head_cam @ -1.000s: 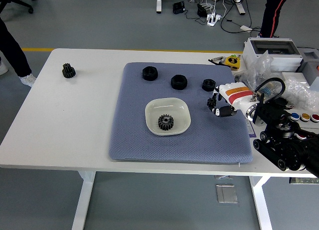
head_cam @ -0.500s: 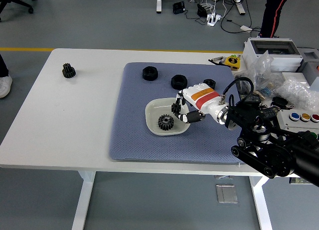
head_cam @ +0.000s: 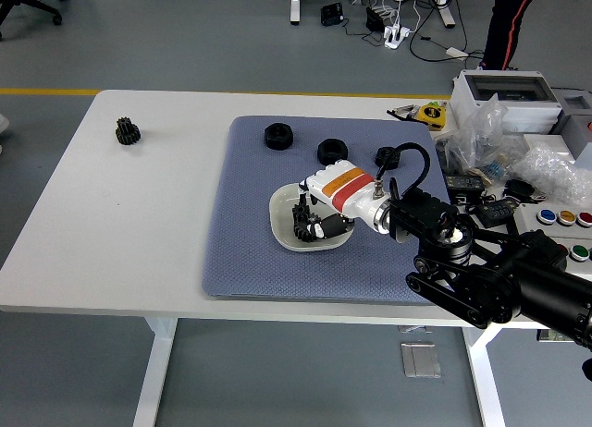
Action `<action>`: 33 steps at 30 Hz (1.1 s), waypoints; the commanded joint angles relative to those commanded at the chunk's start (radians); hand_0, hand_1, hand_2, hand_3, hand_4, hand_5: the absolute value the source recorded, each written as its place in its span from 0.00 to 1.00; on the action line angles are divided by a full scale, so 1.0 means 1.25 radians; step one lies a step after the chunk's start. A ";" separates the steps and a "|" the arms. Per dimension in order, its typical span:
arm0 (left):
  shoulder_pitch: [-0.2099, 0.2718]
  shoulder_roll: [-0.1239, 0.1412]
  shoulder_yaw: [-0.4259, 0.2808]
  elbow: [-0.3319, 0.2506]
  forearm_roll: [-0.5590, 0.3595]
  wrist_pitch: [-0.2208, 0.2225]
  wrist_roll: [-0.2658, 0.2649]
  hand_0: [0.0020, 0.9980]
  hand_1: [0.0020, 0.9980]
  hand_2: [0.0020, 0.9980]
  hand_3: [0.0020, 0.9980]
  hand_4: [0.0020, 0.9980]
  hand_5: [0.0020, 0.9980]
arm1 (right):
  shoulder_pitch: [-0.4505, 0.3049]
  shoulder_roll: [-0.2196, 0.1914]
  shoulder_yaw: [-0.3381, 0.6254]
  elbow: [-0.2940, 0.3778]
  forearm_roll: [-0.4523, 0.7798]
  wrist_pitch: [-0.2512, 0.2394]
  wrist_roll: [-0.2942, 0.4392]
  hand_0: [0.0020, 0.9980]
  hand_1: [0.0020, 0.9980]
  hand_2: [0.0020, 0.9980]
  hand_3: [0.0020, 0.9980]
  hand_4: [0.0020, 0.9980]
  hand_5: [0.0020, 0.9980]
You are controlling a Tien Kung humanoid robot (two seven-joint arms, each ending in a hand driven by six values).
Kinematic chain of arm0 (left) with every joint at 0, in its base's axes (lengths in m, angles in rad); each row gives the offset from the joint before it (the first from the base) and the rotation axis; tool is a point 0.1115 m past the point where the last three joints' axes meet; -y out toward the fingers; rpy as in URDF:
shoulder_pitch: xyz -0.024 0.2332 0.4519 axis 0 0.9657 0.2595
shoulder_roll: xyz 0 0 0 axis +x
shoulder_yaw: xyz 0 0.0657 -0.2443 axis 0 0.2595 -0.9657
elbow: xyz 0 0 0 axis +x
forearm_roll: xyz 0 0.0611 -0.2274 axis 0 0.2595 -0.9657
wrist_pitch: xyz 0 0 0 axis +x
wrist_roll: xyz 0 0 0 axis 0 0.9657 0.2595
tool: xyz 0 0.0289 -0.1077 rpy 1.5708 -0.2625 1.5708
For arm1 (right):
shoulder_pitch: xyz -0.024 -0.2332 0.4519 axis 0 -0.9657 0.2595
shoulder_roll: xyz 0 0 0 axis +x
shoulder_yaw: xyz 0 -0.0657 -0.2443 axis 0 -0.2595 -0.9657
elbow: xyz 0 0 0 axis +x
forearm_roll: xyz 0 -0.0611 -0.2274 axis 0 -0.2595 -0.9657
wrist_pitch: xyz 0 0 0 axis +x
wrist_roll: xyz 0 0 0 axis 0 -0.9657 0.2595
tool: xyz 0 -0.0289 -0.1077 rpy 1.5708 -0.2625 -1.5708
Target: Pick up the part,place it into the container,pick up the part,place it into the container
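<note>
**Right hand down in the bowl over the gear**

The right arm (head_cam: 481,274) enters from the lower right and reaches across the blue-grey mat (head_cam: 250,251) to the white bowl (head_cam: 282,225) near the mat's centre. The right hand (head_cam: 319,214), white-cased with an orange and red stripe, sits over the bowl with its dark fingers (head_cam: 310,225) curled downward into it. A dark toothed gear (head_cam: 301,220) lies inside the bowl, directly beneath and among those fingers. The fingers hold another dark gear, brought over to it; the hand covers most of the part.

Three black ring-shaped parts lie on the far half of the mat: one (head_cam: 277,136) at the left, one (head_cam: 331,152) in the middle just beyond the hand, and one (head_cam: 387,156) to the right, partly behind a black cable. All three are apart from the bowl.

A third dark gear (head_cam: 128,131) stands alone on the bare white table (head_cam: 139,224), well to the left of the mat.

At the table's right end are a grey box (head_cam: 504,92), clear plastic bags (head_cam: 555,168) and a panel with coloured buttons (head_cam: 564,251).

The left arm does not appear.

A person's leg (head_cam: 507,16) stands on the floor beyond the far right corner.
</note>
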 joint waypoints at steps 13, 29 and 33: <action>0.000 0.001 0.000 0.000 -0.003 0.005 -0.001 0.64 0.64 0.64 0.57 0.65 0.56 | -0.006 0.010 -0.018 -0.044 0.019 0.011 0.002 0.15 0.39 0.50 0.52 0.70 0.37; -0.003 0.001 0.002 0.000 -0.004 0.007 -0.003 0.64 0.64 0.63 0.57 0.65 0.56 | 0.000 0.021 -0.014 -0.045 0.018 0.011 0.004 0.16 0.40 0.53 0.54 0.73 0.36; -0.002 0.001 0.000 0.001 -0.003 0.007 -0.003 0.64 0.64 0.63 0.57 0.65 0.55 | 0.000 0.020 -0.013 -0.048 0.016 0.023 0.009 0.17 0.42 0.57 0.64 0.82 0.38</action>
